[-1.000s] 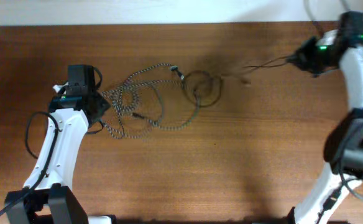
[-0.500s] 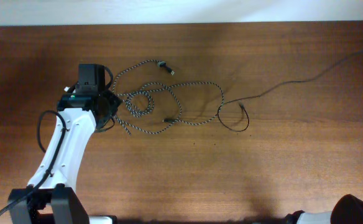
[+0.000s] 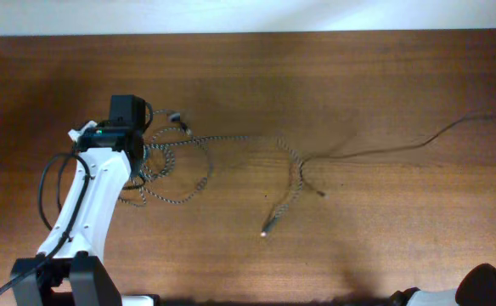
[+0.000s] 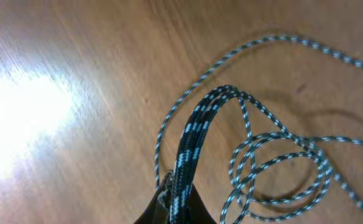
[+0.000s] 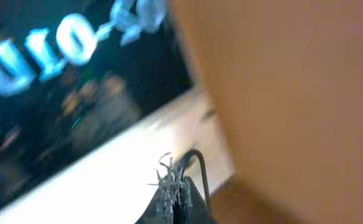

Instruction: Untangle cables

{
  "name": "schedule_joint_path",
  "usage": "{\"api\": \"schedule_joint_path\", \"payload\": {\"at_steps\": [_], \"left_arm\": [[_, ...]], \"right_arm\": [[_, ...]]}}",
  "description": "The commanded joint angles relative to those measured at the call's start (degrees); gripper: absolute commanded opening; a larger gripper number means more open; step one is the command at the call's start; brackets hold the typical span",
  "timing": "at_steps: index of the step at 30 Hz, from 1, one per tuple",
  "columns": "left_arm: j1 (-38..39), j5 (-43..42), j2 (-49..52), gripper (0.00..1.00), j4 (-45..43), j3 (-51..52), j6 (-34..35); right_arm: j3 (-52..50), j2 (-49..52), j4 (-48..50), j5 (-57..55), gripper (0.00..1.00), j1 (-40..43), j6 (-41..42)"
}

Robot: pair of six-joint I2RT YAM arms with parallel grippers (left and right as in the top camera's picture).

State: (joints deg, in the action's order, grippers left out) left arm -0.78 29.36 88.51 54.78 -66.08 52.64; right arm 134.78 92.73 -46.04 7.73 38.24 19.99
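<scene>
The braided black-and-white cable [image 3: 231,143] lies in loops at the left and runs right to a plug end [image 3: 267,229]. In the left wrist view its loops [image 4: 275,155] lie on the wood. My left gripper [image 3: 142,153] is shut on a doubled strand of it [image 4: 184,180]. The thin black cable [image 3: 401,149] stretches taut from the middle of the table off the right edge. My right gripper [image 5: 178,190] is shut on that black cable [image 5: 197,163], raised off the right side, outside the overhead view.
The wooden table [image 3: 358,238] fills the overhead view. A white wall band [image 3: 248,15] runs along the far edge. The right arm's base [image 3: 486,289] shows at the bottom right corner. The right wrist view shows a dark screen [image 5: 76,81] behind.
The black cable has been drawn out to the right and pulled straight. The braided cable has unrolled; its plug end now lies near the table's middle. The left gripper moved a little and turned.
</scene>
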Motion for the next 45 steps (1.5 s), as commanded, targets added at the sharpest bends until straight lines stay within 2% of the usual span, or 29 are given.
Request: {"api": "schedule_joint_path", "payload": {"at_steps": [1,6,9,11,14,15,17,19,21,22,23,24,26,28,30,31,32,35,38,41,42,43,44,45], "left_arm": [[-0.11,-0.55,-0.35,0.00,-2.03,-0.26,3.69],[-0.11,-1.29,-0.35,0.03,-2.14,-0.26,3.65],[-0.11,-1.29,-0.35,0.08,-2.14,-0.26,3.65],[-0.11,-1.29,-0.35,0.12,-1.99,-0.24,3.65],[-0.11,-1.27,-0.35,0.14,-2.01,0.83,3.65],[-0.11,-1.25,-0.35,0.15,-2.01,1.53,3.67],[-0.13,-1.18,-0.35,0.16,-2.62,3.61,3.67],[-0.11,-1.14,-0.35,0.17,-3.10,5.22,3.67],[-0.11,-1.14,-0.35,0.19,-3.15,5.49,3.69],[-0.11,-1.14,-0.35,0.19,-3.43,5.49,3.67],[-0.11,-1.14,-0.35,0.20,-3.69,5.49,3.69],[-0.11,-1.27,-0.35,0.20,-4.15,5.49,3.67],[-0.11,-1.33,-0.35,0.21,-4.61,5.49,3.69],[-0.11,-1.33,-0.35,0.22,-4.61,5.49,3.67],[-0.11,-1.31,-0.35,0.22,-4.59,5.49,3.67],[-0.11,-1.31,-0.35,0.23,-4.61,5.49,3.69],[-0.11,-1.31,-0.35,0.23,-4.63,5.49,3.67],[-0.11,-1.31,-0.35,0.24,-4.61,5.49,3.67],[-0.11,-1.31,-0.35,0.24,-4.63,5.49,3.69],[-0.11,-1.31,-0.35,0.25,-4.61,5.49,3.67],[-0.11,-1.31,-0.35,0.25,-4.59,5.49,3.67],[-0.11,-1.31,-0.35,0.25,-4.59,5.49,3.65],[-0.11,-1.33,-0.35,0.25,-4.61,5.49,3.67],[-0.11,-1.33,-0.35,0.26,-4.70,5.49,3.69]], "right_arm": [[0.22,4.15,-17.88,12.79,0.04,-4.37,1.86],[0.22,19.54,-43.47,12.81,0.04,-14.51,-2.03],[0.22,29.05,-50.16,11.21,0.04,-20.98,-5.01],[0.15,34.67,-51.30,4.94,0.05,-24.96,-4.98],[-5.18,37.22,-51.30,1.86,0.05,-29.40,-5.03],[-7.76,37.22,-51.30,0.59,0.11,-30.84,-5.01],[-12.81,37.22,-51.30,-2.97,0.12,-32.76,-4.39],[-18.21,37.22,-49.75,-8.61,0.18,-32.98,2.82],[-24.28,37.22,-46.88,-7.76,0.20,-33.16,4.50],[-28.33,37.22,-45.05,-7.76,0.30,-33.79,4.50],[-31.04,37.22,-43.01,-7.76,0.33,-34.45,4.20],[-34.25,37.22,-39.65,-7.82,0.42,-35.65,2.12],[-36.50,37.22,-35.01,-7.91,0.49,-37.64,-1.22],[-36.65,37.22,-30.47,-8.26,0.65,-40.13,-5.66],[-36.65,37.22,-28.22,-8.28,0.72,-42.01,-7.82],[-36.65,37.22,-26.51,-8.46,0.81,-43.17,-7.82],[-36.65,37.22,-25.46,-8.46,0.84,-43.80,-7.93],[-36.98,37.22,-24.52,-8.44,0.84,-45.44,-14.67],[-39.23,37.22,-21.24,-8.41,0.86,-45.77,-16.85],[-47.41,37.22,-11.08,-7.26,0.84,-45.72,-22.53],[-50.18,37.22,-9.75,-4.94,0.65,-45.72,-24.81],[-52.00,37.22,-9.66,-3.52,0.27,-45.72,-25.38],[-53.05,37.22,-10.29,-2.27,0.04,-45.72,-25.33],[-52.78,37.11,-11.19,-1.95,0.04,-45.72,-23.78]]}}
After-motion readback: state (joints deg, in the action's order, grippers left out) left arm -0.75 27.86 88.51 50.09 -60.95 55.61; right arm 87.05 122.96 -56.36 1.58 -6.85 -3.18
